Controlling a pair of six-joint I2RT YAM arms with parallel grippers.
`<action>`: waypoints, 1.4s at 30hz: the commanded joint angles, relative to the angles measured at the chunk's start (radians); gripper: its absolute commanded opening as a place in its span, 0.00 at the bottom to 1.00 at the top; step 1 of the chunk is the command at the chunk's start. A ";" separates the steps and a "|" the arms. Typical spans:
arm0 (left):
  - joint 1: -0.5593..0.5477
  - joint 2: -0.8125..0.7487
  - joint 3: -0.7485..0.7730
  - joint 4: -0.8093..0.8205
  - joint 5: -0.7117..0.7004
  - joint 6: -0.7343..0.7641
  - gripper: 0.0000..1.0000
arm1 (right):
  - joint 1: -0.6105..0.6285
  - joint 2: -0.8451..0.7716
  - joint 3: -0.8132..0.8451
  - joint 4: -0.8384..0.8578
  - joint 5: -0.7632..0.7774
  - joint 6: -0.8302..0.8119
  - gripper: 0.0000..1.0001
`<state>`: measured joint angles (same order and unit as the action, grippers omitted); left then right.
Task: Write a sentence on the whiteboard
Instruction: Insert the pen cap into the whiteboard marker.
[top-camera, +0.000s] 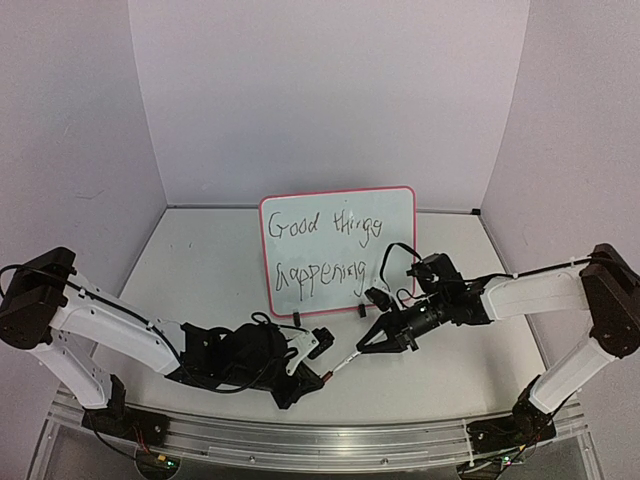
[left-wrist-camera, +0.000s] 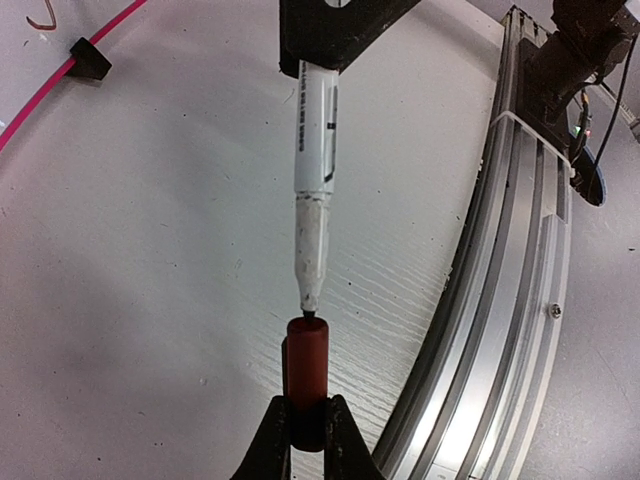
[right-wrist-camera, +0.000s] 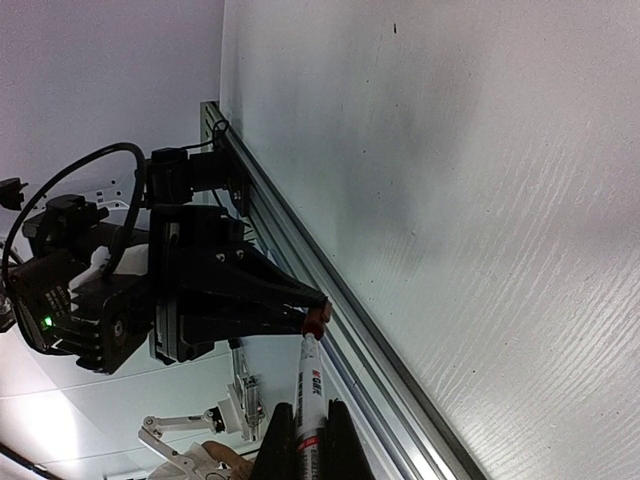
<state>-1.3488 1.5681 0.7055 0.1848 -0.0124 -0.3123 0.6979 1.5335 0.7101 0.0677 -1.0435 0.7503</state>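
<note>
From above, the whiteboard (top-camera: 340, 204) stands upright at the back middle of the table (top-camera: 200, 290), facing you. It carries the sentence (top-camera: 325, 250) "Good things happening" in two black lines. In front of it your arms meet low over the table. Your left gripper (top-camera: 310, 380) pinches a red cap (top-camera: 316, 378). Your right gripper (top-camera: 365, 346) is closed around a white marker (top-camera: 345, 362) that slants down-left to the cap.

In the left wrist view, your left fingers (left-wrist-camera: 272, 440) clamp the cap (left-wrist-camera: 307, 360) upright. The marker (left-wrist-camera: 315, 150) hangs above it, its dark tip right at the cap's mouth; whether it is inside cannot be told. The board's pink frame and one black clip foot (left-wrist-camera: 90, 60) show at upper left, a metal rail (left-wrist-camera: 500, 300) at right.

In the right wrist view, your right fingers (right-wrist-camera: 275, 445) grip the marker (right-wrist-camera: 308, 385) by its barrel. Its far end meets the cap (right-wrist-camera: 316, 318) held in the left gripper's black jaws.
</note>
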 joint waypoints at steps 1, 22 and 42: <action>-0.009 -0.020 0.020 0.033 -0.009 0.016 0.00 | 0.011 0.019 -0.006 0.035 -0.014 -0.001 0.00; -0.017 -0.023 0.026 0.053 -0.029 0.030 0.00 | 0.058 0.048 0.022 0.084 -0.015 0.033 0.00; -0.017 -0.008 0.054 0.084 -0.067 0.051 0.00 | 0.101 0.084 0.035 0.126 -0.010 0.058 0.00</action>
<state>-1.3667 1.5681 0.7059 0.1841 -0.0347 -0.2842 0.7676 1.5983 0.7088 0.1503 -1.0408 0.8021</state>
